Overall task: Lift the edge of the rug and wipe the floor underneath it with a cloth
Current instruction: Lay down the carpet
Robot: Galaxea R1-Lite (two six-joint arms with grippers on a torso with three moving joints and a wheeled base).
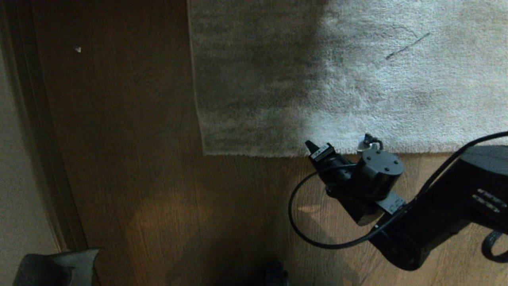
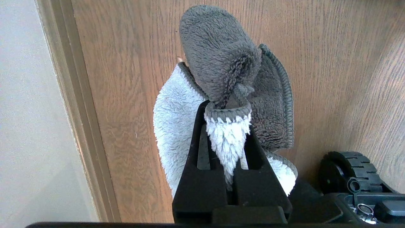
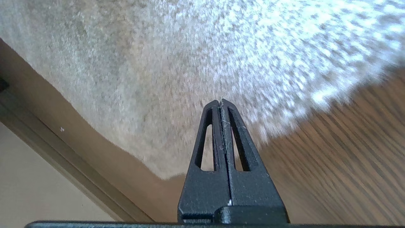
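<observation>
Over the near hem of the rug, the right claw (image 3: 221, 102) hangs with its two fingers pressed flat together, holding nothing. The rug edge (image 1: 301, 153) lies flat on the floor (image 1: 131, 159), running across the head view with its corner to the left, near the skirting board (image 1: 39, 131). The left claw (image 2: 226, 107) is pinched tight on the cloth (image 2: 221, 63), a fluffy grey and pale rag that droops over its fingertips above bare planks beside a black wheel (image 2: 348, 164)
</observation>
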